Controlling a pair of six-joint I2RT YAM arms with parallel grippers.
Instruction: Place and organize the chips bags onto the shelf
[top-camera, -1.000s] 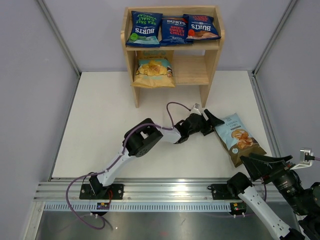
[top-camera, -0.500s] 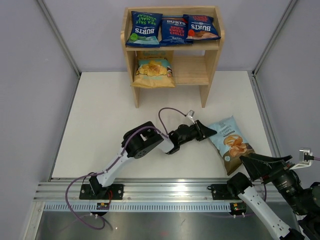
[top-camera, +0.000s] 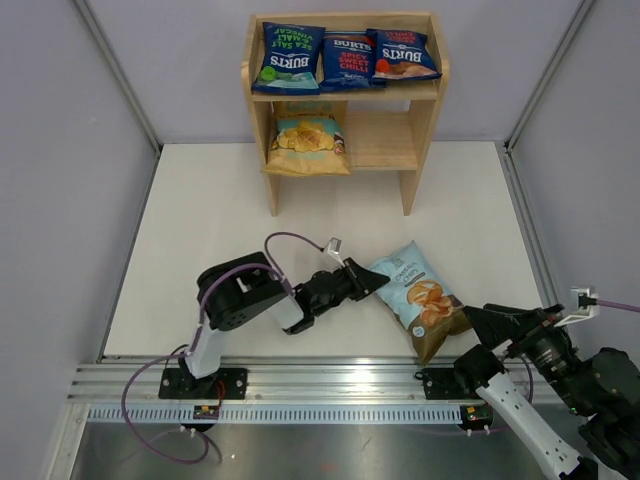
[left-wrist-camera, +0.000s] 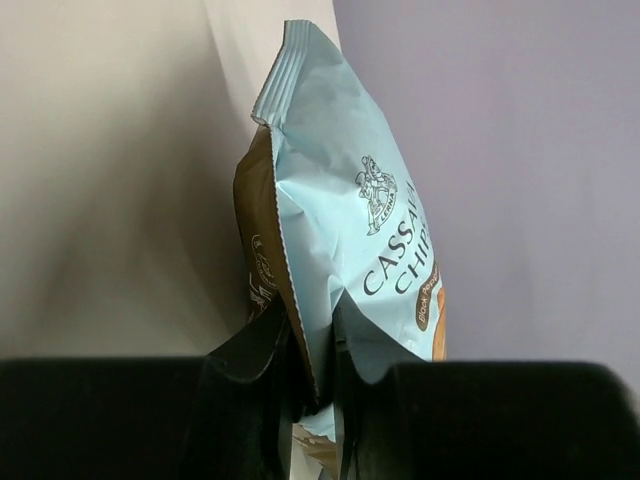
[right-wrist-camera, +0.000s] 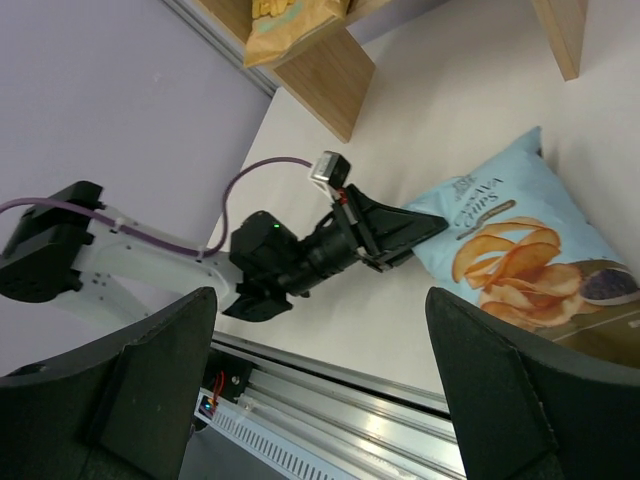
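A: Left pincer (left-wrist-camera: 313, 348)?
B: Squeezed down on the crimped edge of the light-blue-and-brown bag (top-camera: 415, 297), seam caught between both fingers (left-wrist-camera: 245, 400). Reads "CASSAVA CHIPS" in the wrist view.
A: Location of that bag?
B: Out on the white surface (top-camera: 200, 230), front-right of the shelf (top-camera: 427, 100) and well apart from it. Looks flat from above, printed face up. Cannot tell whether fully resting or partly lifted at the gripped end. Brown bottom end toward the near right corner.
A: Right pincer (top-camera: 503, 318)?
B: Spread wide, holding nothing. Held high at the near right edge, near the bag's brown end. Contact with the bag: cannot tell from above, none seen in the wrist view.
A: Other bags?
B: All on the shelf. Top tier, three dark-blue ones side by side, faces up: green-lettered Burts bag (top-camera: 288, 57) at left, middle Burts bag (top-camera: 348, 58) with red lettering, right Burts bag (top-camera: 402, 53) partly red. Lower tier: tan bag (top-camera: 308, 140) on the left half, bottom edge hanging slightly over the front of the board.
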